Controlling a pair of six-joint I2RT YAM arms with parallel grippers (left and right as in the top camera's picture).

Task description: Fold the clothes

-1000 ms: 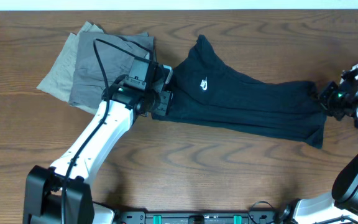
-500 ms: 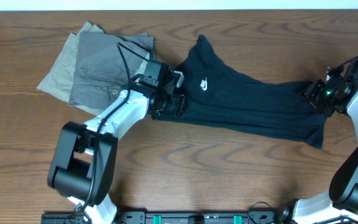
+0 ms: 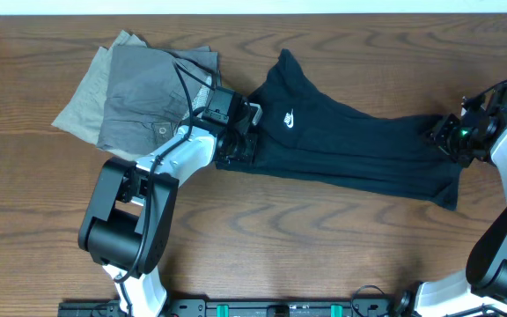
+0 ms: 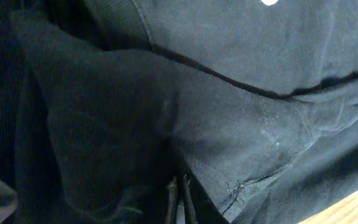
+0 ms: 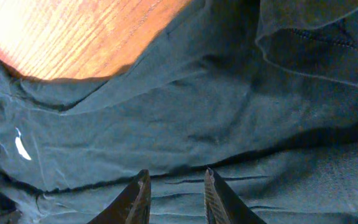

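Black trousers (image 3: 359, 145) with a small white logo (image 3: 289, 119) lie stretched across the middle of the table. At their left, waist end my left gripper (image 3: 240, 145) is shut. In the left wrist view its fingertips (image 4: 173, 194) are pressed together, and a ridge of the black cloth (image 4: 166, 118) is pinched up from them. My right gripper (image 3: 438, 136) is at the leg end on the right. In the right wrist view that gripper (image 5: 176, 180) has its jaws apart just over the wrinkled black cloth (image 5: 185, 118), with nothing clamped between them.
A folded grey garment (image 3: 148, 97) lies on a khaki piece (image 3: 82, 101) at the back left, close behind my left arm. A black cable (image 3: 183, 84) loops over the grey garment. Bare wooden table (image 3: 324, 238) runs along the front.
My left gripper has moved a little right onto the waist end of the trousers and shut on the cloth. My right gripper has moved slightly left, towards the leg end.
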